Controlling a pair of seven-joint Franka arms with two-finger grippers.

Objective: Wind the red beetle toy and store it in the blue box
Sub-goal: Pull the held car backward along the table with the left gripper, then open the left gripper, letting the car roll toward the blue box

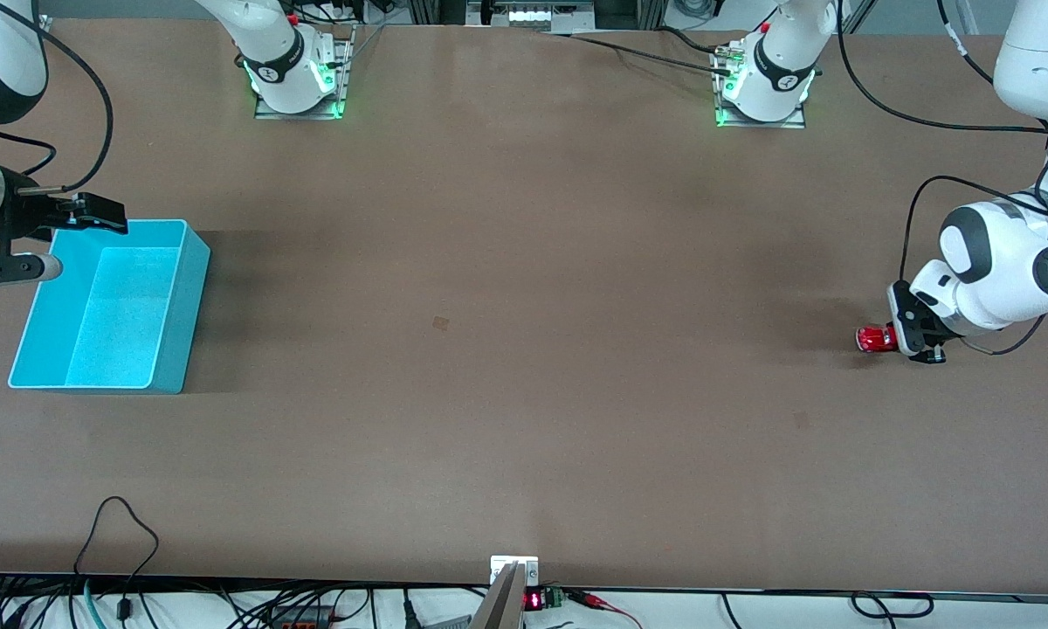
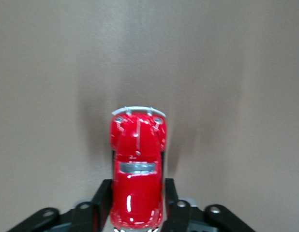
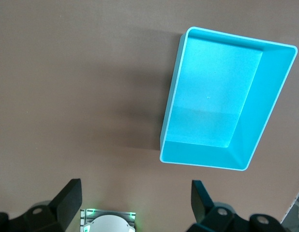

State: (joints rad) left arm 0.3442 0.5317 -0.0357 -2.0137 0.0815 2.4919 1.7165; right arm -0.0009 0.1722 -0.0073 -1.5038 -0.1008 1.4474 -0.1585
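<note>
My left gripper sits low at the table's 3 o'clock end, its fingers flanking the rear of the glossy red beetle toy on bare brown table; I cannot tell whether they grip. My right gripper waits wide open, holding nothing, above the blue box's corner at 9 o'clock.

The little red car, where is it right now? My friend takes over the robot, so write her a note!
Left gripper: down at the table, fingers either side of the red beetle toy at the left arm's end.
Right gripper: open, empty, waiting above the table beside the blue box, which is empty.
Done: toy reached.
Left: wind it, put it in the box.
</note>
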